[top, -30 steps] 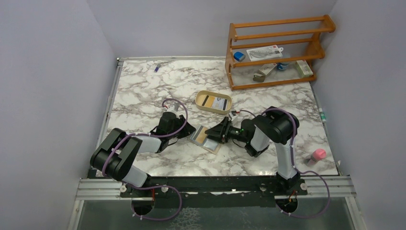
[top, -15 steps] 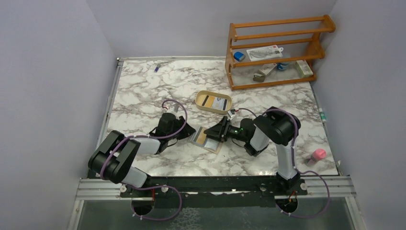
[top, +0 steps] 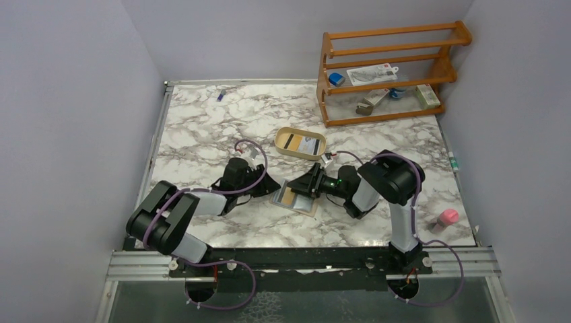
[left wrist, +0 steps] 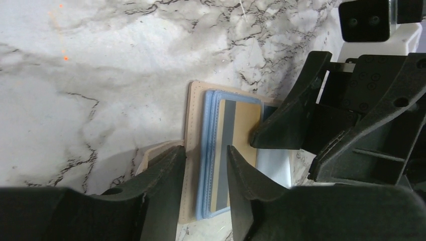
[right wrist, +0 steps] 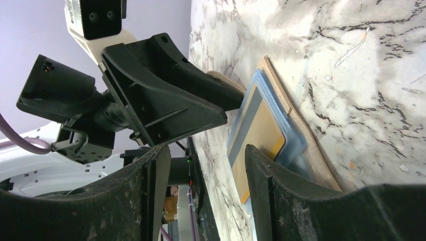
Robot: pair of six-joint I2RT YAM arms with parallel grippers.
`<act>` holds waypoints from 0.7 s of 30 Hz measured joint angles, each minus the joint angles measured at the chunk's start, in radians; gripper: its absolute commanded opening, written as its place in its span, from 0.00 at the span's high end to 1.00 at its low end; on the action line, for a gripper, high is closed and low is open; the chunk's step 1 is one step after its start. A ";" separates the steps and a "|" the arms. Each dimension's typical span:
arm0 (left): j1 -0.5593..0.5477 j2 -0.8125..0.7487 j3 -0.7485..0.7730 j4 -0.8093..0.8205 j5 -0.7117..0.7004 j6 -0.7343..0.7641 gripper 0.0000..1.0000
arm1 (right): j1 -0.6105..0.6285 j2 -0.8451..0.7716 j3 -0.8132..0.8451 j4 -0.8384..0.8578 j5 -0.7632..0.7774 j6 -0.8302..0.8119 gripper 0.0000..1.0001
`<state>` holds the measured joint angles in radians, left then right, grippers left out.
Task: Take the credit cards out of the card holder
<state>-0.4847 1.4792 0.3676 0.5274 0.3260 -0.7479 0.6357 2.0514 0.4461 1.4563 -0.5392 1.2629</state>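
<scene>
Across the white, grey-veined marble-look tabletop (top: 202,128), pale lavender walls (top: 74,101) are closing in on three sides, and a silver metal rail (top: 464,259) is running along the near edge. An orange-brown wooden two-shelf rack (top: 390,67) holding small packets is standing in the far right corner. A shallow oval tan tray (top: 281,146) with flat cards inside is sitting near the middle. A small pink object (top: 447,217) is lying by the right edge.

Between the two arms, just in front of the oval tray, the small flat tan-beige folding card holder (left wrist: 191,115) is lying opened out on the marble. The thin rectangular credit cards (left wrist: 238,150) are sitting stacked on it. The holder's inner pockets are pale blue, and the top card is showing a tan face with a grey stripe.

The black left gripper (top: 266,185) is hovering at the holder's left side with its fingers parted, straddling the holder's edge without pinching it. The black right gripper (top: 299,190) is reaching in from the opposite side with its jaws spread wide and gripping nothing. One of its fingertips (left wrist: 263,135) is meeting the top card.
</scene>
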 measured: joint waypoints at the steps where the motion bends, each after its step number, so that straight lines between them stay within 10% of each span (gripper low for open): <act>1: 0.000 0.004 0.002 0.006 0.005 0.005 0.55 | 0.000 0.000 0.000 -0.001 0.000 -0.002 0.39; 21: -0.068 0.190 0.090 0.161 0.005 0.058 0.66 | 0.000 -0.034 0.004 -0.076 0.000 -0.030 0.39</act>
<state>-0.5529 1.6691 0.4580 0.6880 0.3313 -0.6899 0.6357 2.0174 0.4500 1.3808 -0.5392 1.2331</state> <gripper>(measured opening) 0.363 0.613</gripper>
